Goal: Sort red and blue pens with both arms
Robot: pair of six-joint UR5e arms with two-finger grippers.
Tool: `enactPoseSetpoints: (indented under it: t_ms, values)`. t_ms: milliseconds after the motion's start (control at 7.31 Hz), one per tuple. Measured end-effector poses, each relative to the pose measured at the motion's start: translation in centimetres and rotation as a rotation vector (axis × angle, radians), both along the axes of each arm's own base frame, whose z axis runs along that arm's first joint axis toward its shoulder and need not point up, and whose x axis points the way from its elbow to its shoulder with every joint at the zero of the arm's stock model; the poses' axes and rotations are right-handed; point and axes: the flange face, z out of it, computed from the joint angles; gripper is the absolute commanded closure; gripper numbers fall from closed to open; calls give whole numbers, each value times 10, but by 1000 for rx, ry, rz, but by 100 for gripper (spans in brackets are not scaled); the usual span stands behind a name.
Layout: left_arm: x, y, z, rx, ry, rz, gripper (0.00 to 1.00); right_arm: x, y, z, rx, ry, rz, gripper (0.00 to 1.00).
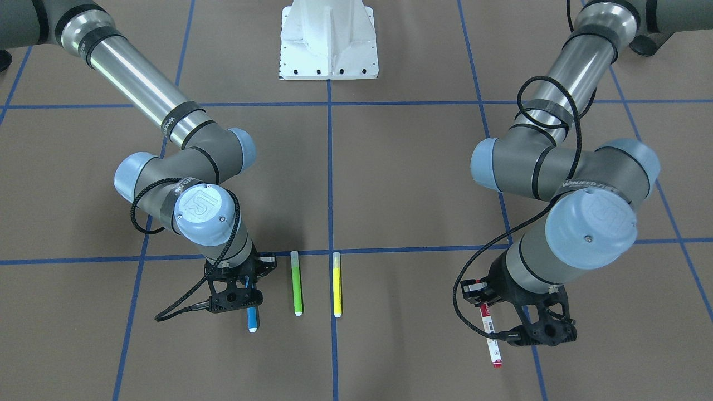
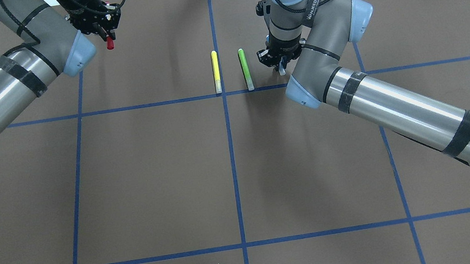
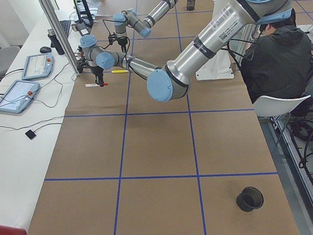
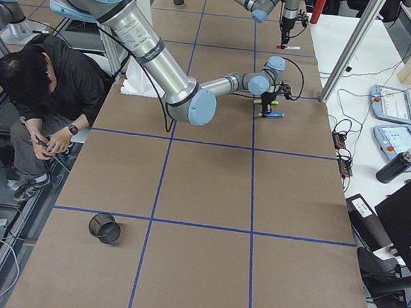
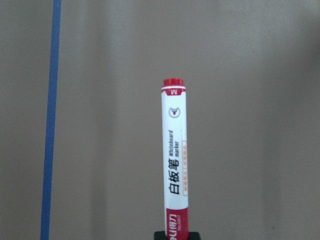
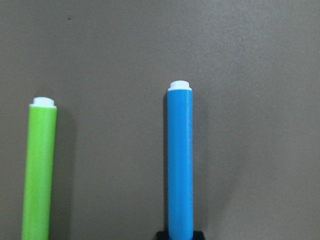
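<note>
The left pincer [image 2: 102,29] is closed on the red cap of a whiteboard marker [image 5: 175,160]. Its black tips hug the cap on both sides at the bottom of the wrist view. The white barrel runs straight out ahead of the pincer and lies level. It does not touch the brown table [image 1: 390,184]. The barrel's label reads "白板笔" with "Whiteboard marker" beside it. Above that sit a small round emblem and a red band marked "M", just under the red end. The white print on the cap is cut off.

The right pincer [image 2: 280,62] grips a slim blue marker [image 6: 180,160] in the same way. The blue barrel bears no writing, and its white tip points away from the pincer. A green marker [image 1: 297,284] lies just beside this pincer on the side towards the left arm [image 1: 579,167], parallel to the blue one and apart from it. A yellow marker [image 1: 336,284] lies beyond the green, on a blue tape line.

The pale blue wrist cap on the right arm [image 1: 189,167] carries an embossed S-like mark [image 1: 199,204]. The white lettering on the arm straps is too small to read surely.
</note>
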Motion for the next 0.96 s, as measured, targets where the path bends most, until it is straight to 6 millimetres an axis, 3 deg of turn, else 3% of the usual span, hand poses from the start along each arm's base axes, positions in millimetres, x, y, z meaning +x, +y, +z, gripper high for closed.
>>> enactPoseSetpoints:
  t_ms: [274, 410, 684, 958]
  values:
    - [-3, 2, 5, 15, -1, 12, 100, 31, -14, -13, -8, 17, 21, 100]
    - [-16, 2, 17, 18, -10, 11, 100, 53, -20, -7, -1, 47, 6, 100]
    - [-69, -4, 57, 9, -36, -20, 100, 113, -23, 27, 11, 110, -38, 100]
    - [-136, 6, 99, 14, -96, 16, 100, 187, -13, 75, 23, 171, -92, 100]
